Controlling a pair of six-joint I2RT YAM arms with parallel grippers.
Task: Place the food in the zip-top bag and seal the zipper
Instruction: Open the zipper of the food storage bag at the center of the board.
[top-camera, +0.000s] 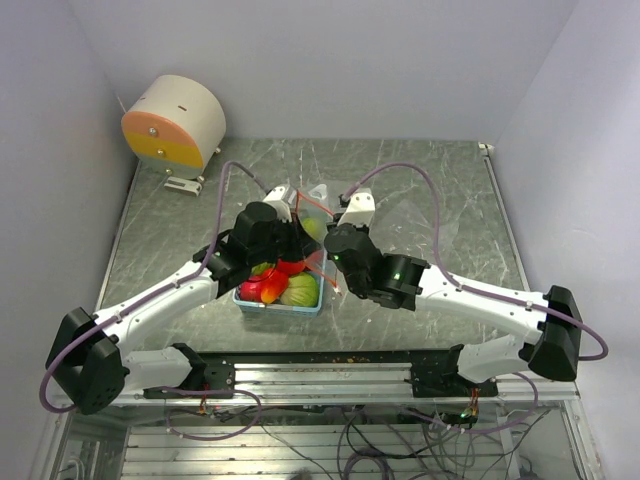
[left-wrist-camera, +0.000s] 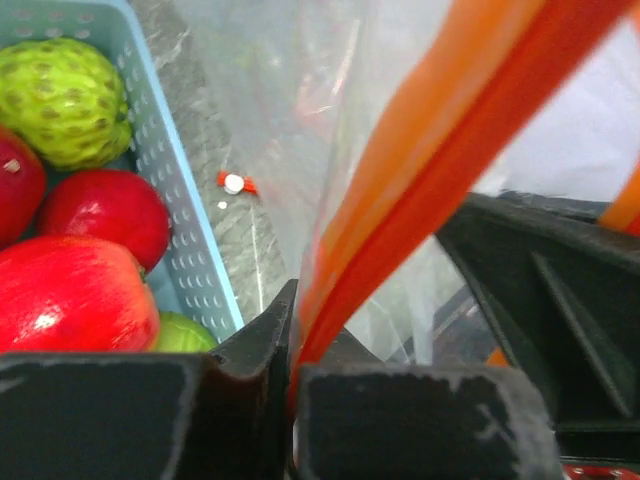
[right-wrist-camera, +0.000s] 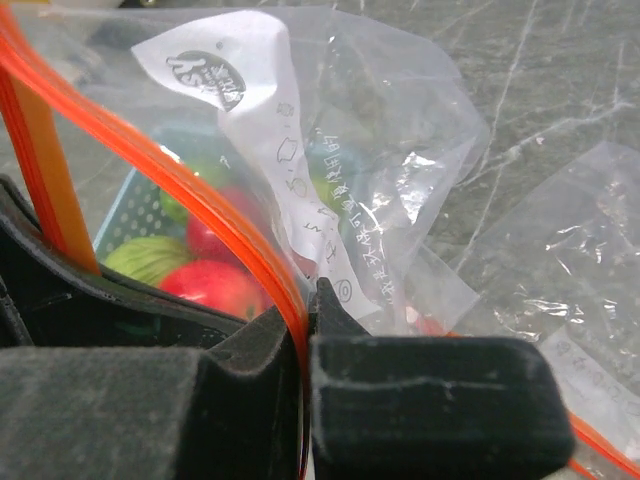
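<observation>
The clear zip-top bag (top-camera: 410, 225) hangs from my grippers over the light blue basket (top-camera: 281, 306); it also shows in the right wrist view (right-wrist-camera: 400, 170). Its red-orange zipper (left-wrist-camera: 420, 170) is lifted above the basket and shows in the right wrist view (right-wrist-camera: 190, 190) too. My left gripper (left-wrist-camera: 292, 350) is shut on the zipper strip, and my right gripper (right-wrist-camera: 305, 330) is shut on it as well. The food (top-camera: 285, 285), red and green toy fruits (left-wrist-camera: 90, 250), sits in the basket, seen through the bag (right-wrist-camera: 215, 280).
A round cream and orange device (top-camera: 175, 125) stands at the back left. A small red-and-white scrap (left-wrist-camera: 235, 183) lies on the table beside the basket. A second clear plastic sheet (right-wrist-camera: 590, 250) lies to the right.
</observation>
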